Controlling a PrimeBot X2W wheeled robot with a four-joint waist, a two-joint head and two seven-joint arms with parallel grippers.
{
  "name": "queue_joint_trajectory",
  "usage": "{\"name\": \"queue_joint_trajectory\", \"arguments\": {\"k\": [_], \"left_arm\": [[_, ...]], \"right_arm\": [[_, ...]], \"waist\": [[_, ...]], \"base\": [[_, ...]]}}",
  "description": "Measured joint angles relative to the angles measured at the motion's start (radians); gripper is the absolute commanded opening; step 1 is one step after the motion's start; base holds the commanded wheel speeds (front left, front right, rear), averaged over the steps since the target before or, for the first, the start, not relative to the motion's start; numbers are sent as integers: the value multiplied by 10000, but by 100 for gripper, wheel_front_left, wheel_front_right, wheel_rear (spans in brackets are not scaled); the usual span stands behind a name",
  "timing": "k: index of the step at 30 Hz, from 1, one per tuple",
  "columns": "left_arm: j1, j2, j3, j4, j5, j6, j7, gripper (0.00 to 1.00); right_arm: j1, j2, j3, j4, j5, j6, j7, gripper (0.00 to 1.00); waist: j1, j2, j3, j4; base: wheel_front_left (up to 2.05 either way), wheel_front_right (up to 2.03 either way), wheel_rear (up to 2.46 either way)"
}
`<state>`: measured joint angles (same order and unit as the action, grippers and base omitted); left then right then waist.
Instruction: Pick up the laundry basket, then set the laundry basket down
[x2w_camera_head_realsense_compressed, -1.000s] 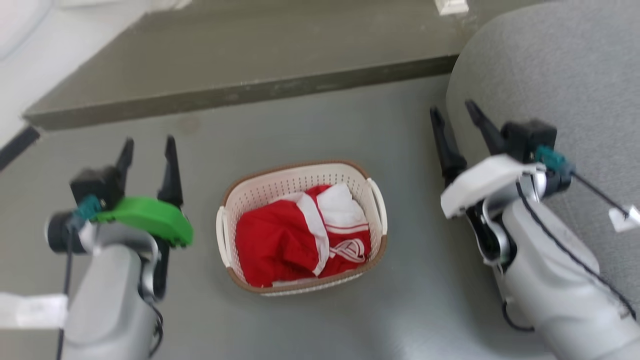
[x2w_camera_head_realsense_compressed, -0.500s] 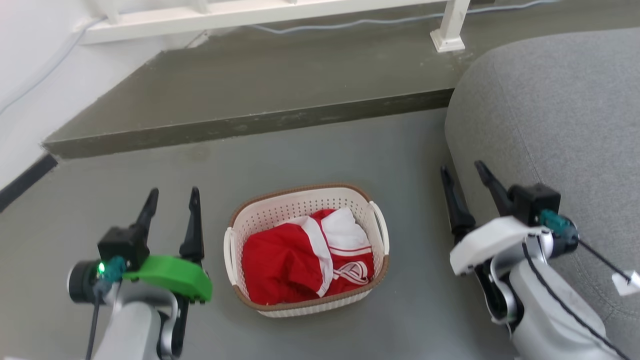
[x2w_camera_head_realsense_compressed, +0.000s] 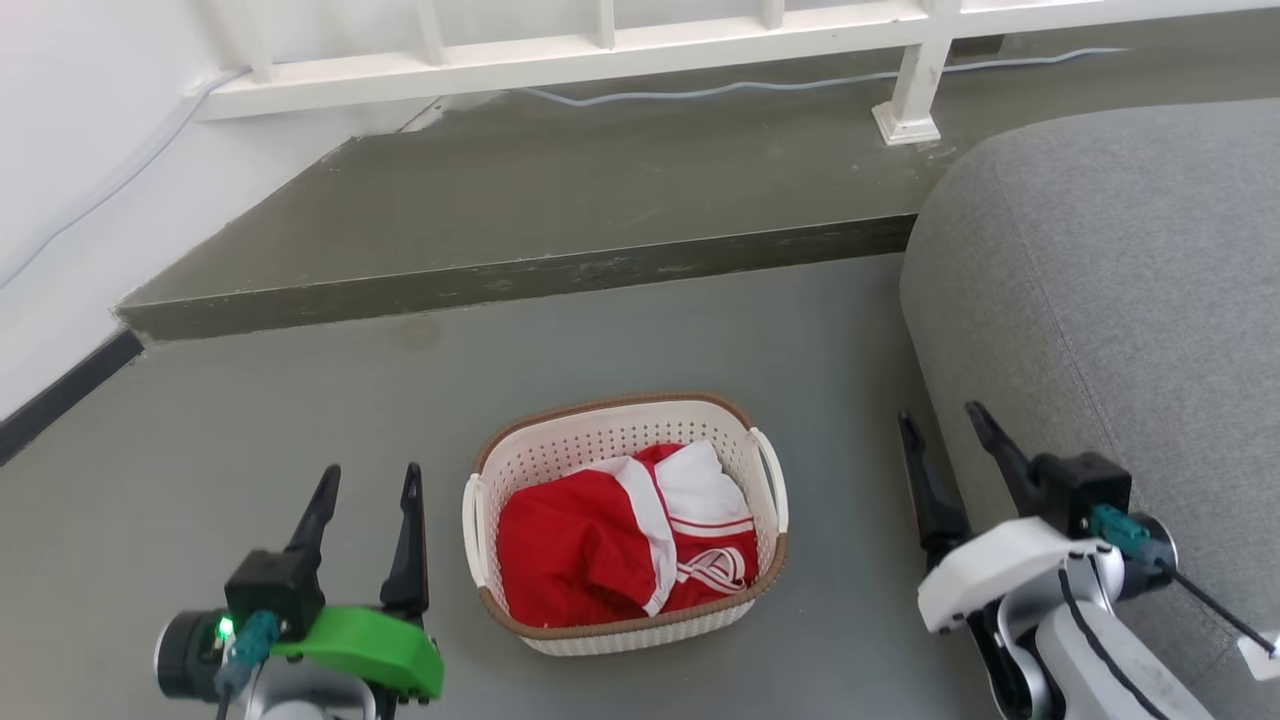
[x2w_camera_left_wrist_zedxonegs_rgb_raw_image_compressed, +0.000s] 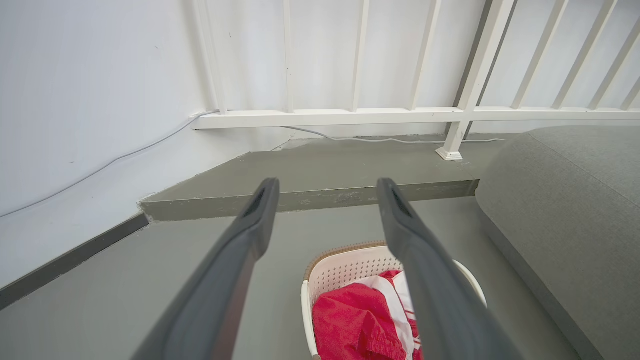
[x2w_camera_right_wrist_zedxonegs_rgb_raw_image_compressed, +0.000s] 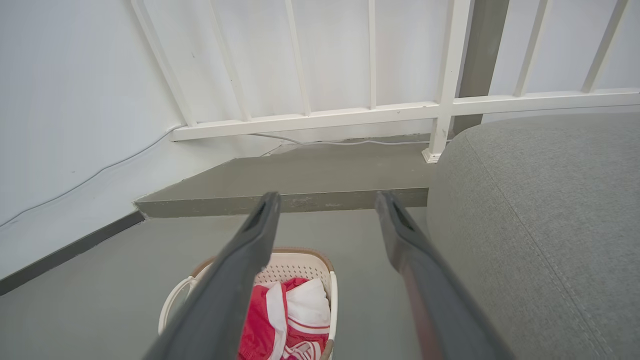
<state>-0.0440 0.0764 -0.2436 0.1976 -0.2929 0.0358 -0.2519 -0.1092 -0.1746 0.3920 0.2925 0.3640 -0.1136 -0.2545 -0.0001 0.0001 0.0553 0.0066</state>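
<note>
In the head view the laundry basket (x2w_camera_head_realsense_compressed: 600, 447) sits on the grey floor (x2w_camera_head_realsense_compressed: 700, 320) between the grippers, just right of the left gripper (x2w_camera_head_realsense_compressed: 370, 475) and further left of the right gripper (x2w_camera_head_realsense_compressed: 940, 418), both spread open, empty and clear of it. The left wrist view adds the tall bars of the white railing (x2w_camera_left_wrist_zedxonegs_rgb_raw_image_compressed: 350, 115) ahead of its fingers, and the red and white garment (x2w_camera_left_wrist_zedxonegs_rgb_raw_image_compressed: 350, 325) in the basket beside its right finger. The right wrist view shows the grey sofa (x2w_camera_right_wrist_zedxonegs_rgb_raw_image_compressed: 540, 200) close along its right finger.

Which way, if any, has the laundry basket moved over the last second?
No. The laundry basket keeps its gap from the step and sofa; the camera tilted.
</note>
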Motion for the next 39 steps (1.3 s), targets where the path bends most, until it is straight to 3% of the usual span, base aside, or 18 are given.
{"name": "queue_joint_trajectory", "arguments": {"k": [29,30,39], "left_arm": [[1118,-81,165,-1043,265,88,0,100],[1121,-82,165,-1051,265,88,0,0],[1289,-176,100,-593,-65,27,48,0]], "right_arm": [[1041,167,-625,-903,-573,-27,0,100],[1058,173,-640,-928,-573,-27,0,0],[1437,355,-593,-556,-291,69,15,0]], "waist": [[0,0,-70,-1],[0,0,-69,1],[0,0,-85,-1]], "base": [[0,0,0],[0,0,0],[0,0,0]]}}
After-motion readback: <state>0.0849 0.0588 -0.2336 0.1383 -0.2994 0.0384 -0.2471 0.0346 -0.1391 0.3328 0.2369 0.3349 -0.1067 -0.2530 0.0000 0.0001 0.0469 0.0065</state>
